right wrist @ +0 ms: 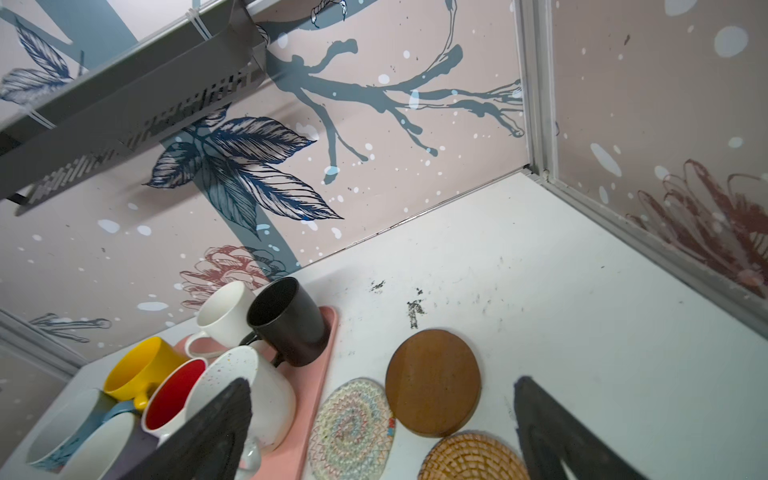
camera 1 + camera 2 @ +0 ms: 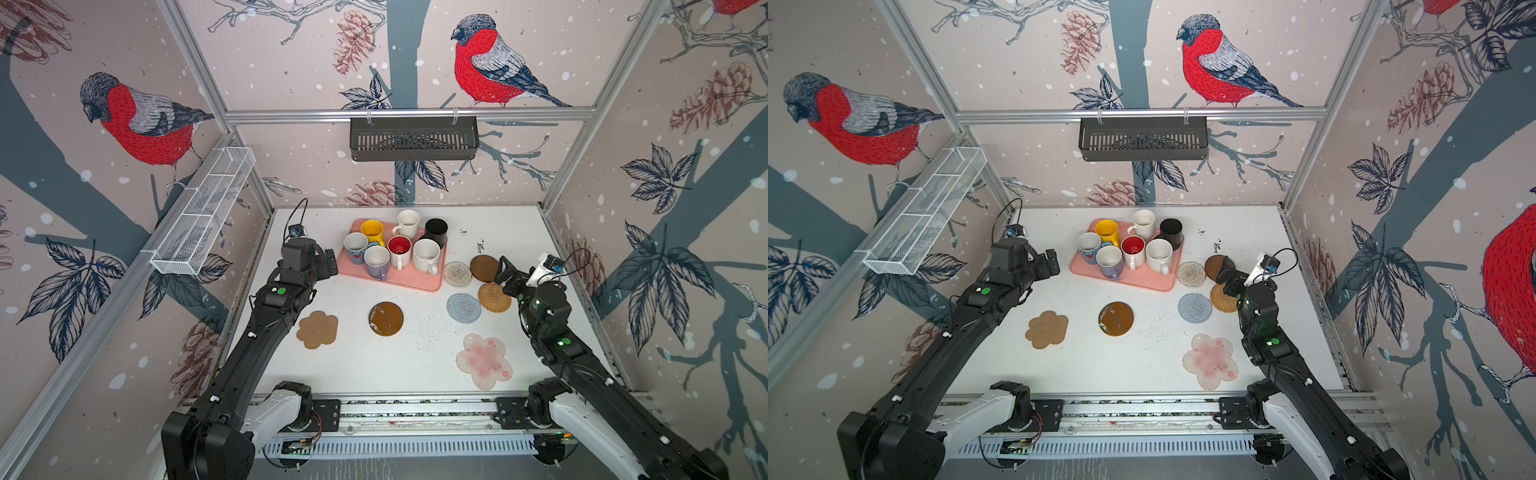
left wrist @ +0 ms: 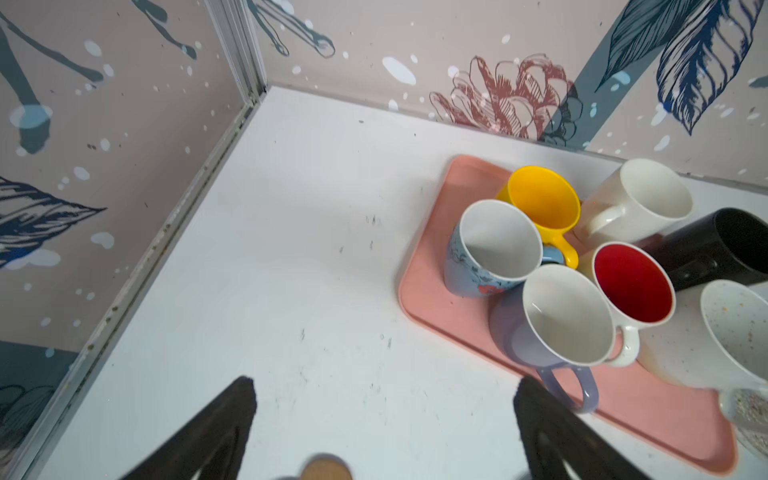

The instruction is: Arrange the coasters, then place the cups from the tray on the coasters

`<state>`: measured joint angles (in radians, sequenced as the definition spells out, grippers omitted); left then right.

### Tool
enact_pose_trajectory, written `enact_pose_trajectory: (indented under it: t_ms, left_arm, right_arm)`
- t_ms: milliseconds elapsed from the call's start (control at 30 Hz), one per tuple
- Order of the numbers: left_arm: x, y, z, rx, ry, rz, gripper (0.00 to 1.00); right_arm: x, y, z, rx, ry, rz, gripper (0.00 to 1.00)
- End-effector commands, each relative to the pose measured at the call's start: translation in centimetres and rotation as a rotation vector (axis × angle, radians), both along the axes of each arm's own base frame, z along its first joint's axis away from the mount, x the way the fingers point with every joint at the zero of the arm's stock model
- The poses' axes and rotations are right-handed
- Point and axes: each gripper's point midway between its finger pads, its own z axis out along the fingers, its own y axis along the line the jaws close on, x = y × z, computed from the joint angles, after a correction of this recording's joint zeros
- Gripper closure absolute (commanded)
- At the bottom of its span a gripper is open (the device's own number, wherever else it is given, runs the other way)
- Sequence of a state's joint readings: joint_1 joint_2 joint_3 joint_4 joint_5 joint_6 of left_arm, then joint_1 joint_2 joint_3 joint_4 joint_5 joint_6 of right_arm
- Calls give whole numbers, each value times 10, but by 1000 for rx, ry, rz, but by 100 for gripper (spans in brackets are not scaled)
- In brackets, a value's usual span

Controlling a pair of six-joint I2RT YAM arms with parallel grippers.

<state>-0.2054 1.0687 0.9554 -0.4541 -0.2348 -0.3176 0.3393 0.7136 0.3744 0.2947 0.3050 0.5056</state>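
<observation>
Several cups stand packed on the pink tray (image 2: 419, 281), among them yellow (image 2: 372, 230), black (image 2: 435, 230) and lavender (image 3: 557, 328). Coasters lie flat on the table: cream rope (image 2: 457, 274), brown disc (image 2: 483, 268), rattan (image 2: 493, 297), grey-blue crochet (image 2: 463, 308), glossy brown disc (image 2: 385, 318), tan flower shape (image 2: 317, 330) and pink-white flower (image 2: 484, 361). My left gripper (image 3: 384, 399) hangs open and empty over bare table just left of the tray. Above the brown disc (image 1: 432, 382) and rattan (image 1: 471, 457), my right gripper (image 1: 382, 386) is open, holding nothing.
A black slotted basket (image 2: 413, 139) hangs on the back wall. A white wire shelf (image 2: 203, 212) hangs on the left wall. Patterned walls close in the white table (image 2: 374, 365) on three sides.
</observation>
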Motion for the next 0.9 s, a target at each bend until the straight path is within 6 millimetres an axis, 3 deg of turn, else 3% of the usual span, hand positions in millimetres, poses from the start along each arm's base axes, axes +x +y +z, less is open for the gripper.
enact_pose_trajectory:
  t_ms: [0, 200, 400, 600, 867]
  left_arm:
    - [-18, -6, -19, -37, 137, -13, 4]
    - [-22, -16, -38, -64, 205, -27, 14]
    - [-32, -23, -75, -72, 275, -37, 14]
    - [-49, -22, -101, -77, 324, -28, 11]
    - [-49, -25, -111, -77, 383, -27, 11]
  right_arm:
    - [-5, 27, -3, 86, 11, 133, 3]
    - [-10, 56, -12, 89, 42, 229, 4]
    - [-18, 69, -19, 99, 38, 286, 4]
    - [-21, 72, -20, 112, 28, 303, 2]
    - [-22, 72, -21, 152, 38, 305, 0]
